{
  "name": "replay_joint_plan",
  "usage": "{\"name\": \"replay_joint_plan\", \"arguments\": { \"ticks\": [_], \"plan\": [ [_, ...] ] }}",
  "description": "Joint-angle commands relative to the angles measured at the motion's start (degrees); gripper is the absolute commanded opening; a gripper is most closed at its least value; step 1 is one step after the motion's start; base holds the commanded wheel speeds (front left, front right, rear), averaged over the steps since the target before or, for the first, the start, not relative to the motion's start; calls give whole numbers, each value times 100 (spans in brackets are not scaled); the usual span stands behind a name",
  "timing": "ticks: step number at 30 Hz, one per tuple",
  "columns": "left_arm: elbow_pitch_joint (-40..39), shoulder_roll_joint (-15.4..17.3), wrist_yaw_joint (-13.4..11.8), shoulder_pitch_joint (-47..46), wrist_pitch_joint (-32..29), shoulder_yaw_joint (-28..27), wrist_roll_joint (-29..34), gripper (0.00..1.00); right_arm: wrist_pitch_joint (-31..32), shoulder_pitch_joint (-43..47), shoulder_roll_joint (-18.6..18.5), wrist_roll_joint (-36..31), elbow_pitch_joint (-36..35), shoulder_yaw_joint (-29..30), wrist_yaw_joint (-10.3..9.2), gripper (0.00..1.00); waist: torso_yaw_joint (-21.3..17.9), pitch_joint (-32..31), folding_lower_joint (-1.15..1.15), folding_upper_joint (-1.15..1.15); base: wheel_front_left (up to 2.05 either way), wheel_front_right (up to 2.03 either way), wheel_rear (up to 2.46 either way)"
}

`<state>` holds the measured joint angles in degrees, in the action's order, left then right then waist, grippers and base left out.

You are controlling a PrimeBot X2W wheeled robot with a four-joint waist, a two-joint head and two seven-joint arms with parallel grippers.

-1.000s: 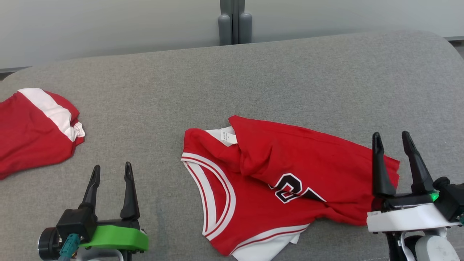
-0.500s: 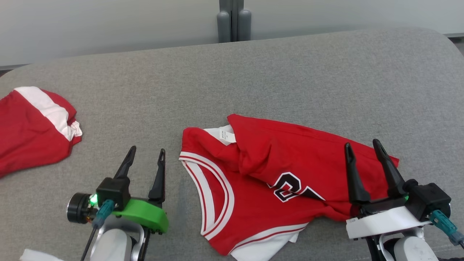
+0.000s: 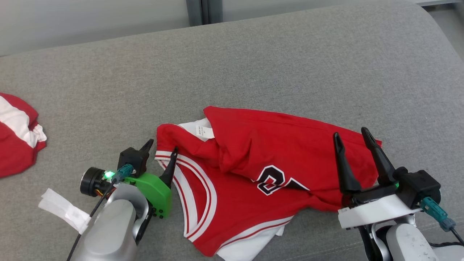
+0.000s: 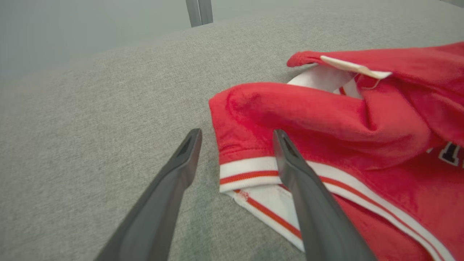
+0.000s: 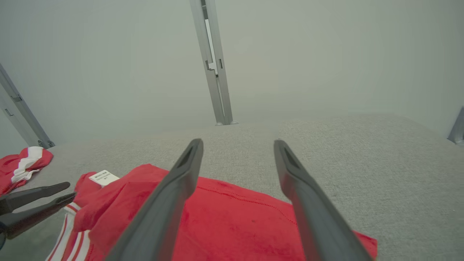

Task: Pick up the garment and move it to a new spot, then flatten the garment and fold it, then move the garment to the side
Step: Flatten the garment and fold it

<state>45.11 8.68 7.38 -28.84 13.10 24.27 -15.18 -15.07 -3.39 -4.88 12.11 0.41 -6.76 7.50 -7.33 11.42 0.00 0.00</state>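
A red jersey [image 3: 275, 166] with white-and-red trim and a black number lies crumpled on the grey cushion [image 3: 253, 65], its upper part folded over itself. My left gripper [image 3: 161, 146] is open at the jersey's left shoulder corner [image 4: 246, 159]; one finger rests over the trimmed edge, the other on bare cushion. Over the jersey's right end, my right gripper [image 3: 349, 137] hovers open, its fingers [image 5: 181, 188] spread above red cloth [image 5: 232, 224] with nothing between them.
A second red-and-white garment [image 3: 16, 139] lies bunched at the far left edge of the cushion. A white tag [image 3: 63, 214] hangs by my left forearm. A grey post [image 5: 214, 65] stands behind the cushion against a pale wall.
My left gripper has moved right and forward to the jersey's shoulder corner. The right gripper has stayed nearly in place over the jersey's right end. The head camera has turned, shifting the whole scene left.
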Motion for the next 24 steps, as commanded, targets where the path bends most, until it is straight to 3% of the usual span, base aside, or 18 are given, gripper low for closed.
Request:
{"name": "replay_joint_plan", "arguments": {
  "ticks": [1,9,10,11,12,15,24],
  "plan": [
    [124,84,10,-151,-10,62,-147,100,-15,-92,-16,34,16,-17,-2,100,-157,158,0,0,0,0,0],
    [892,35,11,-404,-229,691,-740,100,-15,-170,-24,84,52,-25,-2,100,-280,284,0,0,0,0,0],
    [931,27,11,-434,-234,759,-821,77,-15,-170,-27,89,55,-27,-2,100,-282,291,0,0,0,0,0],
    [969,26,12,-478,-239,851,-892,20,-15,-177,-30,91,57,-31,-2,100,-283,301,0,0,0,0,0],
    [1003,20,13,-511,-279,928,-958,0,-15,-182,-32,92,60,-31,-2,100,-282,306,0,0,0,0,0],
    [1013,119,11,-787,-143,1066,-1180,0,-15,-207,-50,119,42,0,-2,100,-267,343,0,0,0,0,0],
    [1110,676,-2,-1989,174,761,-1320,0,-15,-361,-92,68,41,177,-2,100,-368,483,0,0,0,0,0]
  ]
}}
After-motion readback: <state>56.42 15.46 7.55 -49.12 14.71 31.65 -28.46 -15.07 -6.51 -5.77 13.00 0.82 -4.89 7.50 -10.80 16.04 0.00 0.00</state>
